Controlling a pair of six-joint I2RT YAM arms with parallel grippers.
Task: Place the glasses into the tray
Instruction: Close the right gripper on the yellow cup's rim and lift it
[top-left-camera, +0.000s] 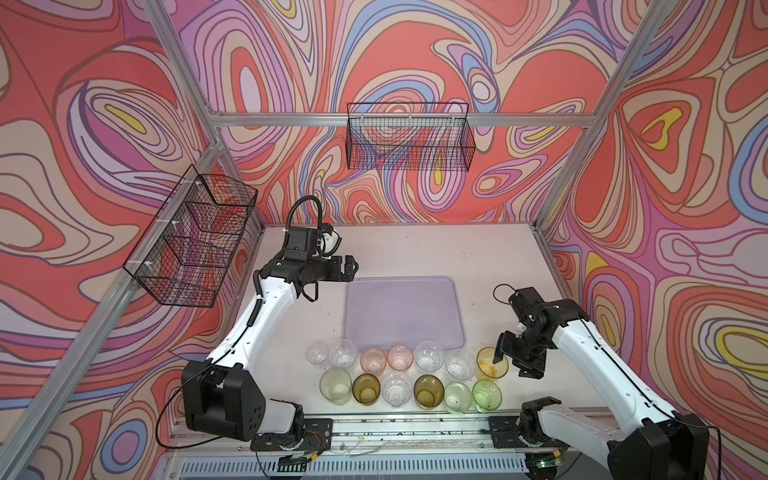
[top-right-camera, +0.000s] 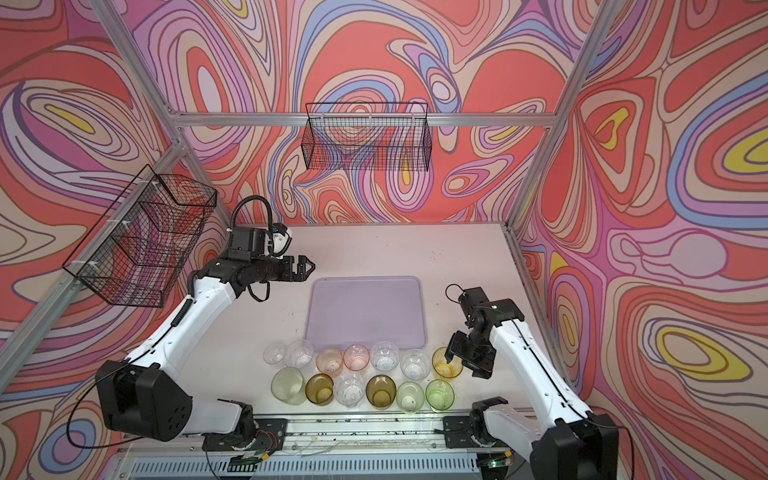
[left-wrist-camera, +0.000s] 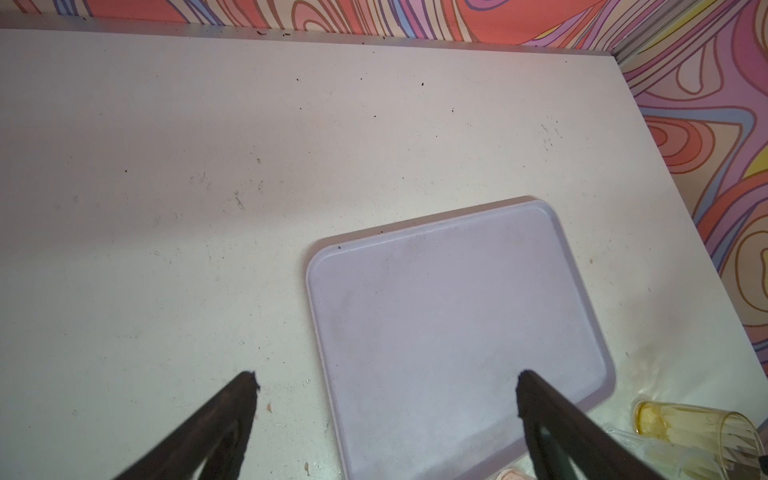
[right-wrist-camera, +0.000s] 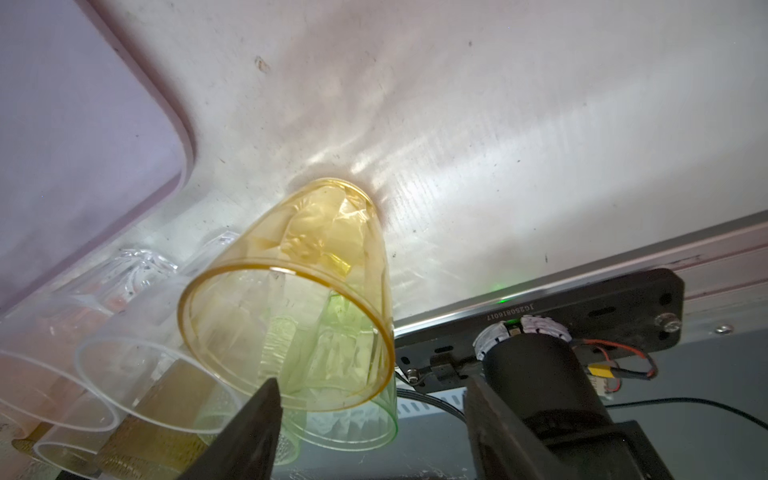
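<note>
13 upright glasses (top-left-camera: 397, 390) stand in 2 rows beside lavender tray (top-left-camera: 403, 311).

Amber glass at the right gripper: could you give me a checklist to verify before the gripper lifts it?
1. Right gripper straddles the wall of the amber glass, one finger inside: ok.
2. Jaws shut on that wall: not ok, gaps show.
3. Tray has bare room: ok.
4. Left gripper open, holding nothing: ok.
5. Amber glass apart from the clear glass beside it: cannot tell.
</note>
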